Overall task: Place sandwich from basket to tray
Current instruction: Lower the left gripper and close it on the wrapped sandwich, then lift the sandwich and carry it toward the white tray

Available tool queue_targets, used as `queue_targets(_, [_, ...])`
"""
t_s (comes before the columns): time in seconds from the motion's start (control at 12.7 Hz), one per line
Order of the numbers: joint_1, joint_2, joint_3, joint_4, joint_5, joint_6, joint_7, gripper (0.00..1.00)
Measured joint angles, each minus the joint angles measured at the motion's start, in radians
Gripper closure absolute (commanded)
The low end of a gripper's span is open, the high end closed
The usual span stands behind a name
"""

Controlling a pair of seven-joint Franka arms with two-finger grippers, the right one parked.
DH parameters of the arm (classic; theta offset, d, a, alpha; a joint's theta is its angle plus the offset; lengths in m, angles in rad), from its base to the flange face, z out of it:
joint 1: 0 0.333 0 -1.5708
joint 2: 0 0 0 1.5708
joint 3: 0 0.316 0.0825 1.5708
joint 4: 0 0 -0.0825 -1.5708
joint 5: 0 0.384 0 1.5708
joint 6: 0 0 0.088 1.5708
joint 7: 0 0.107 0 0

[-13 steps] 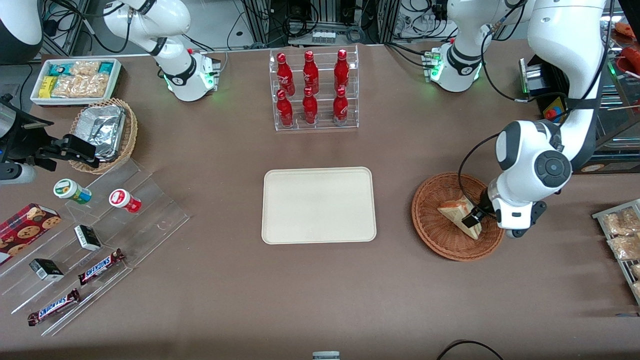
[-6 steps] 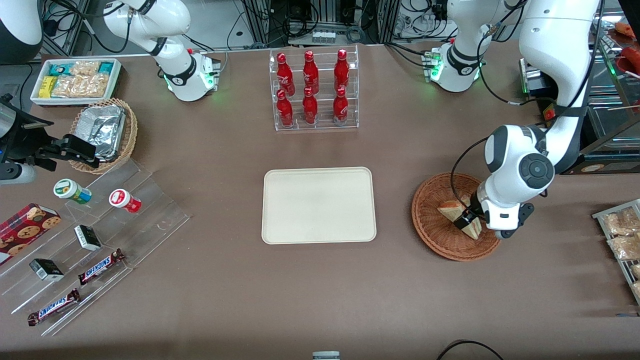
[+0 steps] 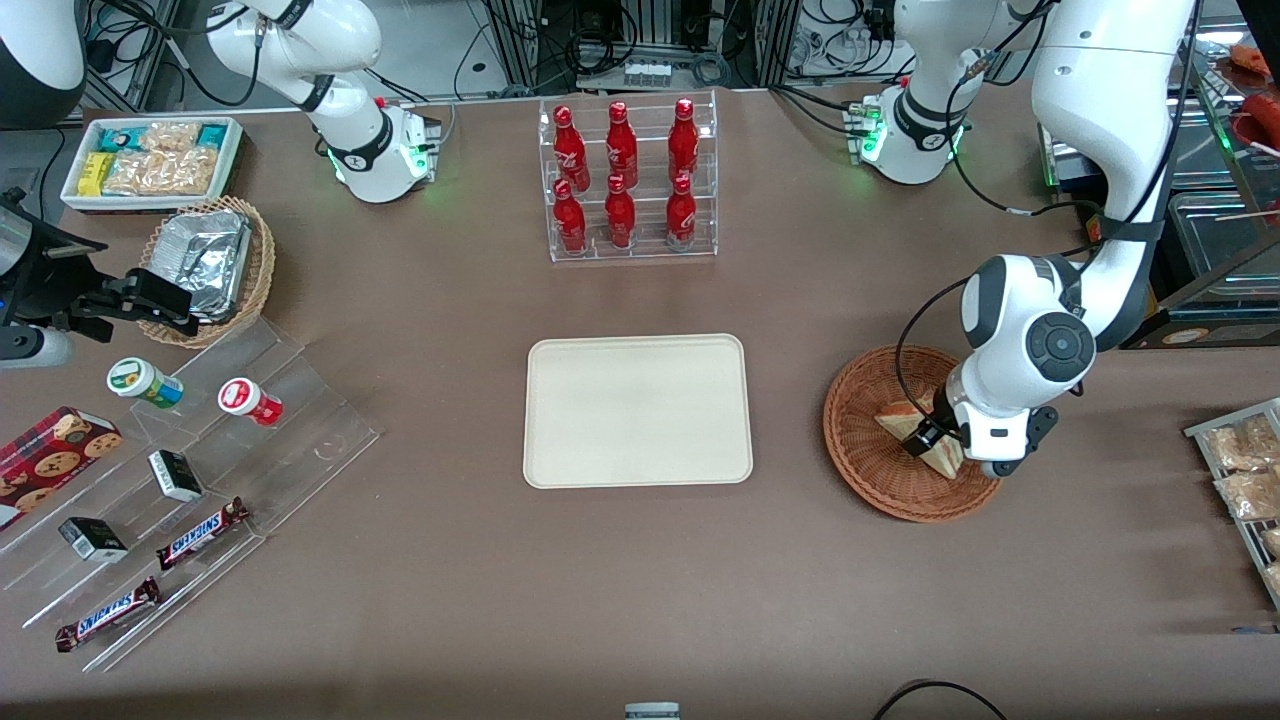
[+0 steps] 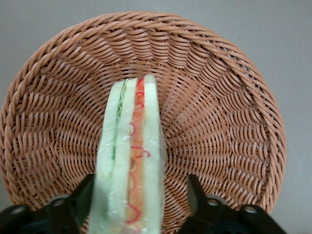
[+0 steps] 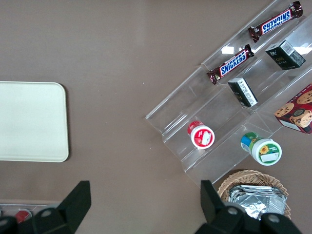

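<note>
The sandwich (image 3: 903, 419) lies in the reddish-brown wicker basket (image 3: 852, 440) toward the working arm's end of the table. It stands on edge, its red-orange and green layers showing in the left wrist view (image 4: 131, 156), with the basket (image 4: 219, 97) under it. My left gripper (image 3: 932, 440) is down in the basket and open, with one finger on each side of the sandwich. In the wrist view the gripper (image 4: 141, 195) has one finger (image 4: 83, 200) close against the bread and the other a gap away. The cream tray (image 3: 637, 410) lies empty at mid-table, beside the basket.
A clear rack of red bottles (image 3: 630, 180) stands farther from the camera than the tray. At the parked arm's end are a tan basket of foil packs (image 3: 205, 265), a white tub (image 3: 150, 160) and stepped shelves of snacks (image 3: 170, 480). Packets (image 3: 1245, 470) lie at the working arm's end.
The left arm's wrist has shifted a little toward the tray and settled over the sandwich. The sandwich and basket have not moved.
</note>
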Motion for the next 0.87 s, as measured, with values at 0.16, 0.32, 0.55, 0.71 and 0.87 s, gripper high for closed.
queue_targets(0.16, [0.0,0.0,0.0,-0.001,0.0,0.0,0.0,1.0])
queue_targets(0.32, [0.0,0.0,0.0,-0.002,0.0,0.0,0.0,1.0])
queue_targets(0.55, [0.0,-0.005,0.002,0.013,0.0,-0.045,0.0,1.0])
queue_targets(0.71, [0.0,-0.018,0.002,0.088,0.014,-0.188,0.008,1.0])
queue_targets(0.87, [-0.001,-0.037,-0.005,0.208,0.019,-0.376,0.027,1.0])
